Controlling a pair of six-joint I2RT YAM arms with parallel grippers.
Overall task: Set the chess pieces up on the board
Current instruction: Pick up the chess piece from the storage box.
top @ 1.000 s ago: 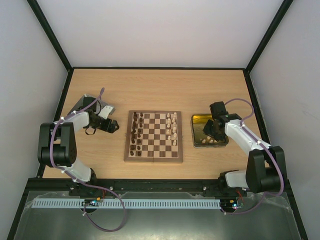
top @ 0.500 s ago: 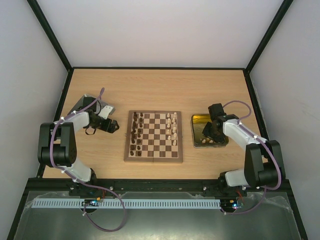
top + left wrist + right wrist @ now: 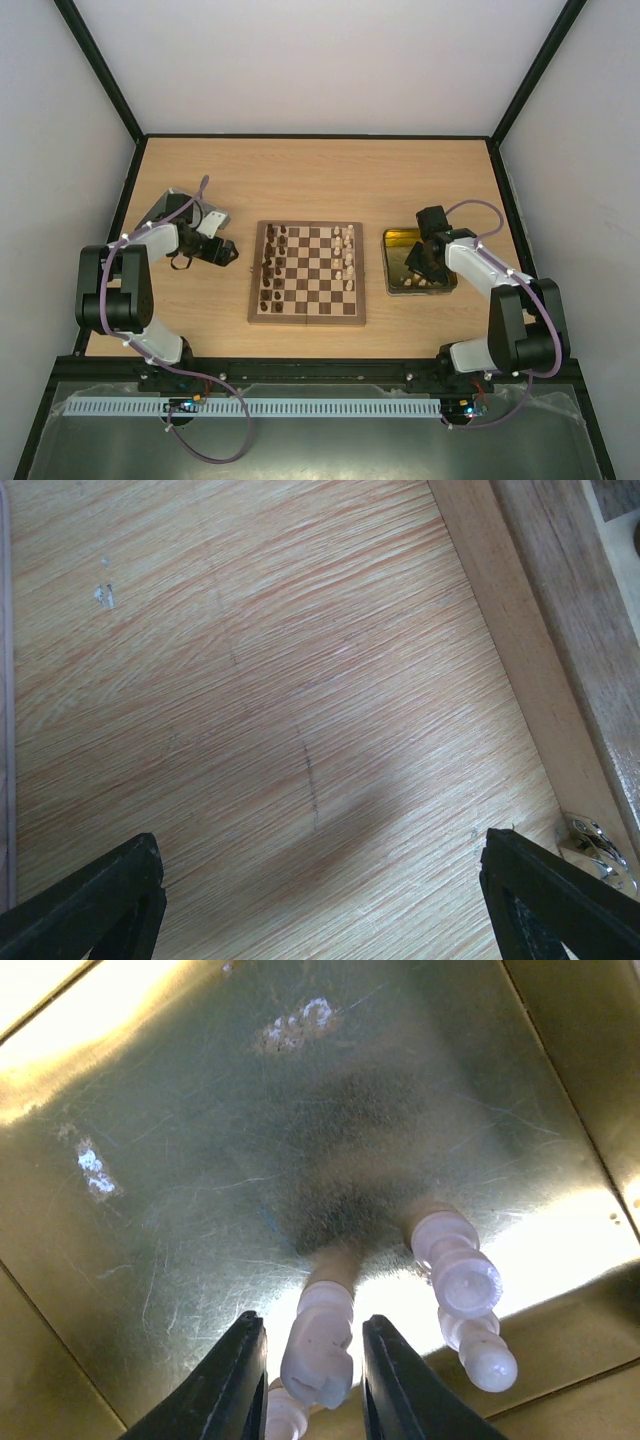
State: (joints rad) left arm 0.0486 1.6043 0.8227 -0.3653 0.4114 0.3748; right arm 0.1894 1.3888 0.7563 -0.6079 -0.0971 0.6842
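Note:
The board [image 3: 306, 318] lies mid-table, with dark chess pieces [image 3: 270, 265] down its left side and cream ones [image 3: 347, 255] down its right. My right gripper [image 3: 420, 268] reaches down into the gold tray [image 3: 395, 238]. In the right wrist view its fingers [image 3: 235, 1380] flank an upright cream piece [image 3: 318, 1345], and a thin gap shows on each side. My right gripper [image 3: 312, 1322] is narrowly open. Two more cream pieces [image 3: 455, 1265] stand just to the right. My left gripper [image 3: 228, 254] rests left of the board, wide open [image 3: 320, 850] over bare table.
The board's wooden side edge [image 3: 540, 610] and a metal clasp [image 3: 595, 840] lie close to my left gripper's right finger. The tray's raised rim [image 3: 560, 1060] walls in the right gripper. Black frame rails border the table.
The right gripper's fingers have narrowed around the cream piece in the tray and the right arm shifted slightly. The left arm has not moved.

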